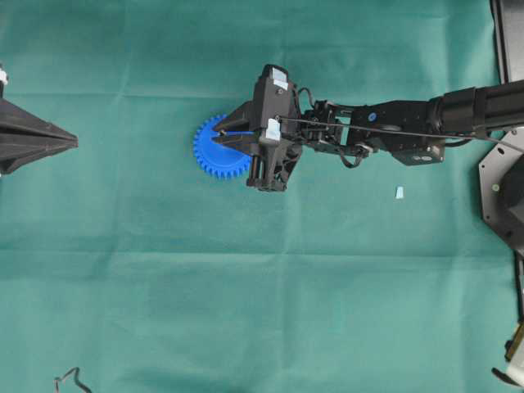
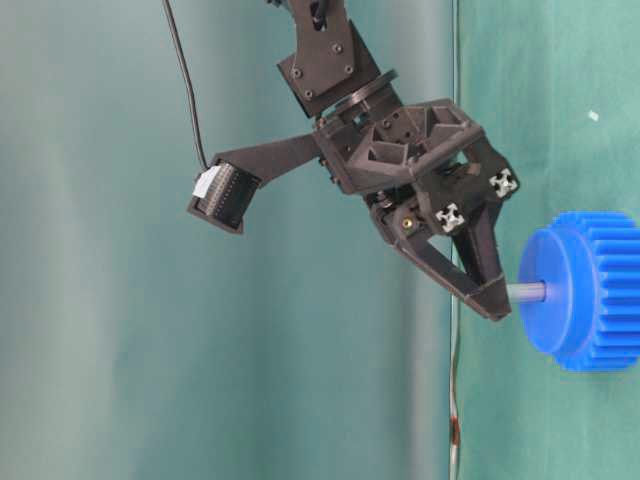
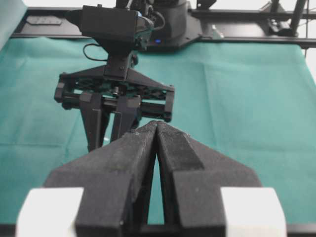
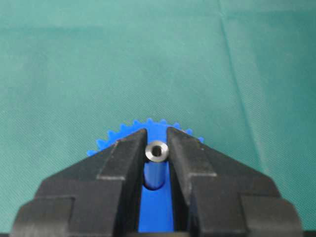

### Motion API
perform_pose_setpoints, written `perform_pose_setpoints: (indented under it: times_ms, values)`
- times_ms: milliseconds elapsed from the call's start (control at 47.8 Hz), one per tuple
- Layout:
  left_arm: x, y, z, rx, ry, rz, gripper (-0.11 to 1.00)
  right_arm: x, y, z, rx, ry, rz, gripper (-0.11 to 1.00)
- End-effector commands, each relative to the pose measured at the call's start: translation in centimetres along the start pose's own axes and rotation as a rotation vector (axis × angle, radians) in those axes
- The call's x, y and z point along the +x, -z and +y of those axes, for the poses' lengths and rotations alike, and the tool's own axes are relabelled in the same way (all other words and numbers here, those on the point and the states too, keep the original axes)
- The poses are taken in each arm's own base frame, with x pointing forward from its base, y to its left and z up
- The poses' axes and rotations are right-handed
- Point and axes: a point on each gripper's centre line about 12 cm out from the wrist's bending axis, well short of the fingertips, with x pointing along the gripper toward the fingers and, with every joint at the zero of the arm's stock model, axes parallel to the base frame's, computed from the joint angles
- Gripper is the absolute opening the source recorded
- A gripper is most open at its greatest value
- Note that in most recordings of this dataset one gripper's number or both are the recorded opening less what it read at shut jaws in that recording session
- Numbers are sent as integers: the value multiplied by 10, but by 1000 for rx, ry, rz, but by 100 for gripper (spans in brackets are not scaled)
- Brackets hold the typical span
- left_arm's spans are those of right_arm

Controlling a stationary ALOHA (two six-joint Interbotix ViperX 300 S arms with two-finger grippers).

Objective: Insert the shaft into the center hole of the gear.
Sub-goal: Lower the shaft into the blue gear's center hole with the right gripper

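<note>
I see my right gripper (image 2: 497, 300) pinching the shaft (image 2: 527, 292), whose tip already enters the center hole of the gear (image 2: 590, 290) on the table; only pushing deeper and releasing remain.

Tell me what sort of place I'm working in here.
Most likely a robotics lab bench: a table under plain green cloth, two black arms with the right gripper and left gripper, and one practice piece, a blue gear with a shaft. No household clutter.
</note>
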Motion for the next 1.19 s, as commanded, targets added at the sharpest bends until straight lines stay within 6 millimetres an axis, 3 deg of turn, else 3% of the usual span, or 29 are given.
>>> perform_pose_setpoints:
  times_ms: [0, 419, 879, 963, 1109, 1172]
  values:
    - [3, -10, 0, 0, 2, -26, 0, -3, -10, -1, 3, 1, -32, 16]
    - [3, -10, 0, 2, 2, -28, 0, 12, 14, 4, 10, -1, -7, 16]
    - [3, -10, 0, 2, 2, -29, 0, 8, 6, 5, 5, -5, -28, 17]
    - [3, -10, 0, 2, 2, -29, 0, 3, -2, 6, 3, -9, -46, 32]
    - [3, -10, 0, 0, 2, -29, 0, -11, -18, 8, -9, -15, -82, 77]
    - [3, -10, 0, 0, 2, -29, 0, -20, -26, 9, -17, -19, -102, 91]
